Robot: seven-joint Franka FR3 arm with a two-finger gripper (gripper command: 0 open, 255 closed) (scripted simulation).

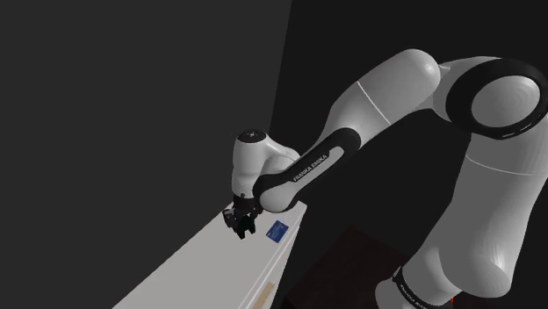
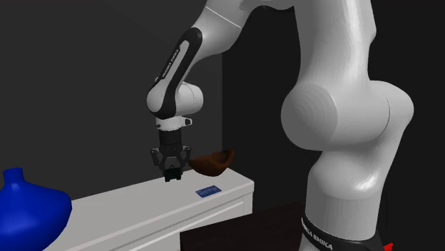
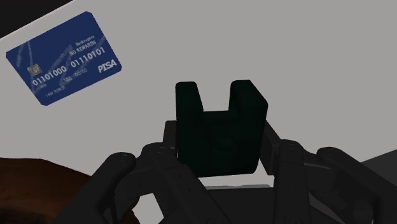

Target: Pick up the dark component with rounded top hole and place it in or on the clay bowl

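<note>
Fingers [image 3: 289,167] of the black gripper [image 3: 219,156] come in closest on the wrist view, clamped on the dark component [image 3: 219,137] from both sides. So the pincer is closed on the part, not empty. Part is a dark block with a U-shaped notch at its far end, notch opening away from the hand, two prongs either side. It sits between the fingertips over the white table [image 3: 318,63]; can't tell if it's touching the surface or just off it

Blue bank card [image 3: 63,58] lies flat on the table beyond the part and off to one side, white digits and "PISA" readable. Brown bowl [image 3: 28,188] edge shows beside the fingers, on the card's side

Second exterior view: gripper [image 2: 170,173] points straight down, low over the table [image 2: 142,207], near its right end. Bowl [image 2: 212,165] sits just to the gripper's right, toward the table's back edge, apart from the fingers. Card [image 2: 207,190] lies in front of the bowl near the front edge. Blue vase [image 2: 28,210] at the view's far left, well apart from the gripper

Shoulder view: gripper [image 1: 241,224] low over the table's far end [image 1: 211,272], card [image 1: 277,230] just to its right. Black area behind
</note>
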